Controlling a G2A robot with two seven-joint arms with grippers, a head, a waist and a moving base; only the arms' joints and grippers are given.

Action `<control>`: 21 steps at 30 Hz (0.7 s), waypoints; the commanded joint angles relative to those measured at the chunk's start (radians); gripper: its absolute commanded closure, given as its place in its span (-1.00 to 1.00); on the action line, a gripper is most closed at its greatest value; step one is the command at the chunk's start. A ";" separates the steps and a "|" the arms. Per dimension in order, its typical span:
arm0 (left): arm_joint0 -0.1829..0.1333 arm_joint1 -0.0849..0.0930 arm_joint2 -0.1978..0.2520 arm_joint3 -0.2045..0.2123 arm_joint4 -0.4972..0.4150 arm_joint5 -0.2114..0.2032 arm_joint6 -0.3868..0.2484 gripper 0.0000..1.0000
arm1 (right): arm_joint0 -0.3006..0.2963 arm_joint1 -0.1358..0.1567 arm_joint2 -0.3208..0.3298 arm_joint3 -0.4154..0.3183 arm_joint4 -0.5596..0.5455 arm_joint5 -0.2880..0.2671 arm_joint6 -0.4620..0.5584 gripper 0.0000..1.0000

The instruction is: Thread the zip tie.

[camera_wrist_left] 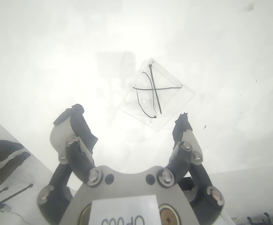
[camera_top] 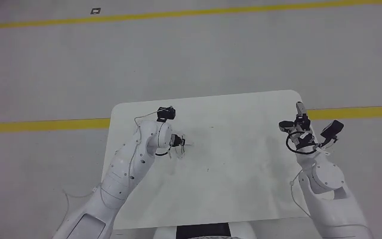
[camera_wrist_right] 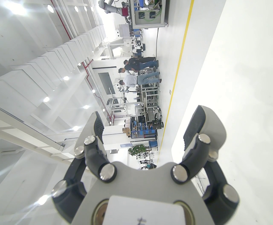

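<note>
Several black zip ties (camera_wrist_left: pixel 152 91) lie crossed over each other in a clear square tray (camera_wrist_left: pixel 183 100) on the white table (camera_top: pixel 239 179). My left gripper (camera_wrist_left: pixel 130 115) hangs open just above the tray's near corner, with nothing between its fingers. From above, the left gripper (camera_top: pixel 178 142) sits at the table's left middle, right by the zip ties (camera_top: pixel 184 146). My right gripper (camera_wrist_right: pixel 147 117) is open and holds nothing; it points out toward the room. From above, the right gripper (camera_top: pixel 293 121) is raised over the table's right edge.
The table's near edge (camera_wrist_left: pixel 25 147) runs well behind the left gripper, with floor beyond it. A few small dark specks (camera_wrist_left: pixel 247 8) mark the tabletop. Yellow floor lines (camera_top: pixel 54 125) run past the table.
</note>
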 commanded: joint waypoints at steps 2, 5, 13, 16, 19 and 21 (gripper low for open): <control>0.000 0.000 0.000 0.000 0.000 0.000 0.000 -1.00 | 0.000 0.000 0.000 0.000 0.000 0.000 0.000 -1.00; 0.000 0.000 0.000 0.000 0.000 0.000 0.000 -1.00 | 0.000 0.000 0.000 0.000 0.000 0.000 0.000 -1.00; -0.001 0.000 -0.004 -0.072 -0.025 -0.016 0.002 -1.00 | 0.000 0.000 0.000 0.000 0.000 0.000 0.000 -1.00; -0.006 0.000 0.016 -0.090 -0.057 -0.002 0.000 -1.00 | 0.000 0.000 0.000 0.000 0.000 0.000 0.000 -1.00; -0.021 -0.005 0.043 -0.062 -0.098 0.000 0.000 -1.00 | 0.000 0.000 0.000 0.000 0.000 0.000 0.000 -1.00; -0.036 -0.010 0.058 -0.055 -0.101 0.000 0.000 -1.00 | 0.000 0.000 0.000 0.000 0.000 0.000 0.000 -1.00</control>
